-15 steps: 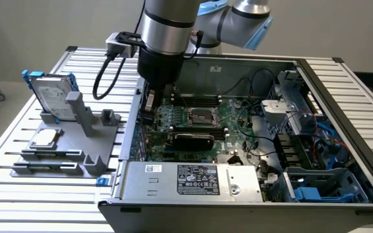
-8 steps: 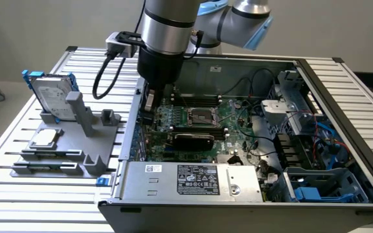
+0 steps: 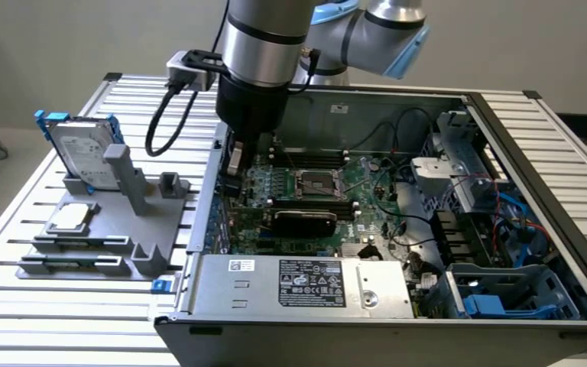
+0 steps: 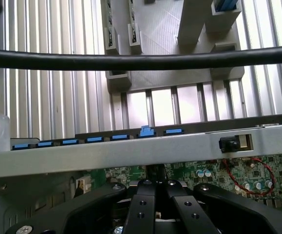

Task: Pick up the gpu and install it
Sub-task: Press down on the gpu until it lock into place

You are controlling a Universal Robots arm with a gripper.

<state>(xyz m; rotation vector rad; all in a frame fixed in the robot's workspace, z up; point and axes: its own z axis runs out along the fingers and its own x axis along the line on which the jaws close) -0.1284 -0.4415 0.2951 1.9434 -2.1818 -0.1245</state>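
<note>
The gpu (image 3: 302, 222) stands on edge on the green motherboard (image 3: 370, 183), just on the near side of the processor socket, with its black rounded shroud facing the exterior camera. My gripper (image 3: 238, 164) hangs inside the open computer case (image 3: 538, 160), close to the wall at the exterior view's left and apart from the card. In the wrist view the gripper (image 4: 155, 187) is shut, its black fingers (image 4: 141, 207) pressed together over the board. I see nothing between them. Just beyond them runs the case wall with its row of blue clips (image 4: 94, 139).
A grey fixture (image 3: 110, 229) on the slatted table, at the exterior view's left, holds a silver hard drive in a blue frame (image 3: 82, 149) and other small parts. A black cable (image 4: 141, 59) crosses the wrist view. The power supply (image 3: 304, 284) fills the case's near side, with drive cages (image 3: 497, 294) at the exterior view's right.
</note>
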